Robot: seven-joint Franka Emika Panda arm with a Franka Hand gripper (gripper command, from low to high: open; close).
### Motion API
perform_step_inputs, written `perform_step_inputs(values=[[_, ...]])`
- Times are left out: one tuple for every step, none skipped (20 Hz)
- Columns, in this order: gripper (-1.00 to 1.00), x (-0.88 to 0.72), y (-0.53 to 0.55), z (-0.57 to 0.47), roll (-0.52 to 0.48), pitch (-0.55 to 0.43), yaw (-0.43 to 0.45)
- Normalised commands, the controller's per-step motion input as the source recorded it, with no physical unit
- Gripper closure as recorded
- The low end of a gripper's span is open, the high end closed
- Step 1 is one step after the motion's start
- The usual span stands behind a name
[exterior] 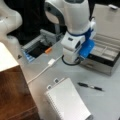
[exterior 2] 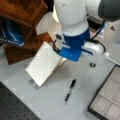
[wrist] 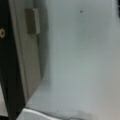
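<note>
no readable text, labels, brands, numbers or signs appear in any view. in both front views the notebook (exterior: 67,101) cover looks blank, and the pen (exterior: 90,86) and the open metal case (exterior: 106,56) carry no legible marks. the wrist view shows only the case's plain wall and a bare grey table (wrist: 82,62).

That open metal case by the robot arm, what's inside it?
The metal case holds a tray of pale, shallow compartments, and the ones showing look empty. The arm hides part of the case in one front view, so that part cannot be checked there. The gripper itself is visible in both front views.
</note>
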Motion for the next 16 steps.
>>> perform_step_inputs(values=[[-1.00,0.08,-0.33,-0.02,-0.167,0.048,-0.046],[-1.00,0.05,-0.31,0.00,-0.172,0.067,-0.016],[-1.00,0.04,-0.28,0.01,-0.173,0.072,0.008],[-1.00,0.03,-0.25,0.01,-0.171,0.075,0.042],[-1.00,0.03,-0.22,0.02,-0.172,0.082,0.069],[-1.00,0.03,-0.20,0.02,-0.178,0.087,0.087],[-1.00,0.03,-0.17,0.02,-0.175,0.087,0.098],[-1.00,0.03,-0.11,0.03,-0.190,0.118,0.097],[-1.00,0.04,-0.09,0.03,-0.187,0.125,0.098],[-1.00,0.04,-0.07,0.04,-0.194,0.134,0.096],[-1.00,0.05,-0.04,0.06,-0.215,0.151,0.095],[-1.00,0.05,-0.03,0.09,-0.228,0.167,0.089],[-1.00,0.06,-0.01,0.12,-0.232,0.176,0.077],[-1.00,0.06,0.00,0.15,-0.233,0.185,0.064],[-1.00,0.07,0.01,0.18,-0.262,0.207,0.070],[-1.00,0.06,0.00,0.19,-0.280,0.205,0.081]])
